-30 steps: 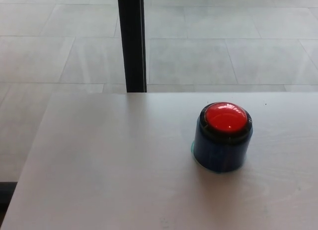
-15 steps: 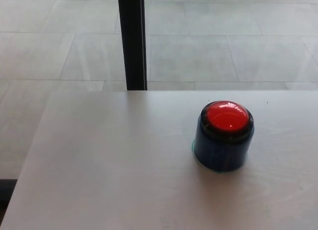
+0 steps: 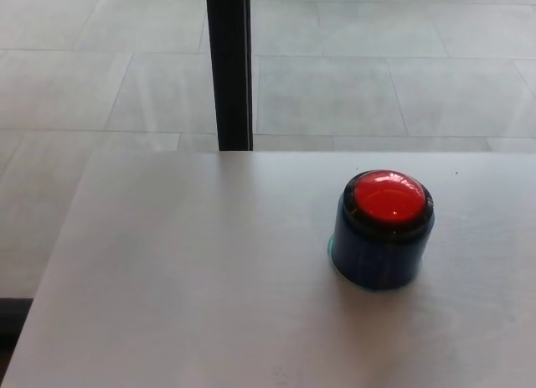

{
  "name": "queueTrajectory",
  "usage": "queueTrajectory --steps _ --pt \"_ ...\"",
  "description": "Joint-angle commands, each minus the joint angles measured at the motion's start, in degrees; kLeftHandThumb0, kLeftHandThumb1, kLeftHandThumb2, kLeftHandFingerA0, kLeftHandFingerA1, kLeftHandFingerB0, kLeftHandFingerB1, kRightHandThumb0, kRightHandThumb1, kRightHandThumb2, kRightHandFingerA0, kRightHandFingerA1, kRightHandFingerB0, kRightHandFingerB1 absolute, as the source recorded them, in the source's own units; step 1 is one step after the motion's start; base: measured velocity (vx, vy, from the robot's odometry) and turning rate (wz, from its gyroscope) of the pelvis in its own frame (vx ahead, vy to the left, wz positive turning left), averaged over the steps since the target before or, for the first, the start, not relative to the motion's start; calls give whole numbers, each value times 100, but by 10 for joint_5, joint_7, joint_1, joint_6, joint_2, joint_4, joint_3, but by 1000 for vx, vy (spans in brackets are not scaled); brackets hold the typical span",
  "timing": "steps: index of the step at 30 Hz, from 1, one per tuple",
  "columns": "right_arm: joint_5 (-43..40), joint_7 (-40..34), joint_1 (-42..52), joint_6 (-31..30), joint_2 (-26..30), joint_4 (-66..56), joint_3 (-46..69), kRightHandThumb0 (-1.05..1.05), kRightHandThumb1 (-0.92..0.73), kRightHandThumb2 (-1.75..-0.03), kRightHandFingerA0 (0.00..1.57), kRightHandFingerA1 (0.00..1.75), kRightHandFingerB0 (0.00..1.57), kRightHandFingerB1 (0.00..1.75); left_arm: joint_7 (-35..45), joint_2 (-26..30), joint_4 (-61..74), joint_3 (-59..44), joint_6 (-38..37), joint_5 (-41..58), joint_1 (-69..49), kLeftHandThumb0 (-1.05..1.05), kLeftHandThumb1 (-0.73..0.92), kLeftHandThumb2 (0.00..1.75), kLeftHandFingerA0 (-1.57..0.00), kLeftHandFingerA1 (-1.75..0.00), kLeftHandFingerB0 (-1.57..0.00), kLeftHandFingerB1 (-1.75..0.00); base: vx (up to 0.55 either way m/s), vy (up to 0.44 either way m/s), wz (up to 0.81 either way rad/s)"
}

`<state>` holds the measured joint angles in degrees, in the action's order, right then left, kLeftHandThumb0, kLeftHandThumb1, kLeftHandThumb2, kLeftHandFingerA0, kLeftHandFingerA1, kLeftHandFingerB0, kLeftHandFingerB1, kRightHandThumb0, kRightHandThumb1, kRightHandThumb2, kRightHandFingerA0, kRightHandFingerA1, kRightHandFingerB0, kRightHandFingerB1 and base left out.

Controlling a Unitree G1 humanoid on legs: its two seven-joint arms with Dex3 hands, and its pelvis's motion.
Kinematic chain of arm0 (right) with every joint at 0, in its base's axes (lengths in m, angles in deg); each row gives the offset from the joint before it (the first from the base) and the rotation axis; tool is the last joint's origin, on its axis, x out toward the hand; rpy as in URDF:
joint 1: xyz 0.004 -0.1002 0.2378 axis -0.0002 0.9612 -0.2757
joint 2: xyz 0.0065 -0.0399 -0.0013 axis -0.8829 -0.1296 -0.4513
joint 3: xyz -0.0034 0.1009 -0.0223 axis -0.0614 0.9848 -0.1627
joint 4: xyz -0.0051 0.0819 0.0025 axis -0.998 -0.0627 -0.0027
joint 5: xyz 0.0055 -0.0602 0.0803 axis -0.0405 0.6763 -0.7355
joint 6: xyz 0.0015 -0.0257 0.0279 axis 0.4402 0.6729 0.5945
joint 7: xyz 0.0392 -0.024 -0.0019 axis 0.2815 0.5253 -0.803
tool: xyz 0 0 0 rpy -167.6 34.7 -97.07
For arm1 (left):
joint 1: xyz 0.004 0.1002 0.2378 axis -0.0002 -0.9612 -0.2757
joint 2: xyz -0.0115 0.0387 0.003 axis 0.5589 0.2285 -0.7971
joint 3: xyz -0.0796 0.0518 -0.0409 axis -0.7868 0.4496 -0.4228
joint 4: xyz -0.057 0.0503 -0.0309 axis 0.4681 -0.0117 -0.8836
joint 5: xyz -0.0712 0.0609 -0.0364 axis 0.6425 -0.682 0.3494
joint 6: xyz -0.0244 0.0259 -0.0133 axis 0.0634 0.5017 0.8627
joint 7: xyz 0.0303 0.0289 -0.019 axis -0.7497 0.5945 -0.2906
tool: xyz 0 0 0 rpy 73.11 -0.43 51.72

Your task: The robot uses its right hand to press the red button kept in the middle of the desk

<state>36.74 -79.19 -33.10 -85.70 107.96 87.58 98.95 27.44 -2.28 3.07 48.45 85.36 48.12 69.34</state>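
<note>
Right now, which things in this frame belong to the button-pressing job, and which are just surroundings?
Belongs to the job:
- red button, on its dark round base
- desk it stands on
Neither robot hand is in view.

Just surroundings:
- black post behind the desk
- tiled floor

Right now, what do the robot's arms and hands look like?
Neither can be described from this picture: no arm or hand shows in the head view. It holds only the red button on its dark round base, the pale desk, a black post behind it, and the grey tiled floor.
</note>
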Motion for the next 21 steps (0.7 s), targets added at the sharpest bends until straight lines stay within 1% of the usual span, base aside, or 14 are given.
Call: queueTrajectory --steps 1,2,4,5,7,8,9,11,12,13,15,16,18,21 --pt "14 62 -16 -12 -51 20 -83 -15 -43 -141 99 175 84 147 -3 17 -5 -5 17 16 2 -74 92 121 -44 -123 -26 -93 0 0 0" --pt "24 55 -13 -9 -68 24 -101 -15 -42 -141 98 175 81 151 -4 17 -8 -5 19 17 4 -74 92 130 -52 -97 -29 -78 0 0 0" --pt "24 35 -8 -18 -97 25 -122 -16 -43 -140 98 175 81 150 -4 15 -8 -5 18 18 3 -74 92 131 -52 -97 -24 -74 0 0 0" --pt "26 30 -4 -25 -118 32 -135 -18 -52 -130 98 175 78 148 -2 15 -9 -5 17 18 2 -74 92 132 -51 -96 -25 -75 0 0 0" --pt "28 23 -2 -18 -139 47 -145 -16 -54 -124 97 175 76 147 -2 16 -6 -3 20 18 1 -75 92 133 -52 -97 -28 -77 0 0 0" --pt "38 37 7 -9 -144 51 -161 -18 -63 -117 96 175 75 151 4 15 -5 -2 15 18 -2 -74 92 132 -51 -96 -30 -78 0 0 0" --pt "38 41 10 -1 -152 58 -165 -23 -64 -111 95 175 74 156 2 14 -5 -1 11 18 -3 -74 92 132 -53 -97 -30 -78 0 0 0" --pt "45 46 17 19 -174 68 -180 -23 -63 -112 99 175 81 151 4 15 -5 -4 13 23 0 -75 92 132 -50 -96 -30 -78 -17 -10 3" --pt "45 58 24 21 -180 66 -188 -23 -57 -120 99 175 82 150 0 15 -6 -1 11 20 1 -75 92 131 -52 -97 -31 -79 0 0 0" --pt "53 59 26 20 -183 66 -200 -26 -60 -115 97 175 79 150 1 15 -8 2 8 18 0 -76 92 131 -56 -100 -33 -80 0 0 0" --pt "68 57 29 18 -193 67 -224 -24 -61 -113 98 175 81 151 2 17 -9 6 8 16 1 -75 92 132 -55 -98 -32 -79 0 0 0" --pt "67 59 31 24 -201 67 -227 -22 -57 -115 97 175 79 154 3 16 -6 6 10 18 -1 -77 92 133 -52 -96 -31 -79 0 0 0" --pt "67 60 32 27 -205 68 -229 -22 -57 -115 97 175 79 154 3 16 -5 6 10 20 -1 -77 92 133 -52 -96 -31 -79 0 0 0" --pt "67 51 33 18 -220 65 -233 -21 -52 -121 99 175 81 157 1 16 -9 10 1 16 -6 -76 92 132 -57 -100 -29 -78 0 0 0"
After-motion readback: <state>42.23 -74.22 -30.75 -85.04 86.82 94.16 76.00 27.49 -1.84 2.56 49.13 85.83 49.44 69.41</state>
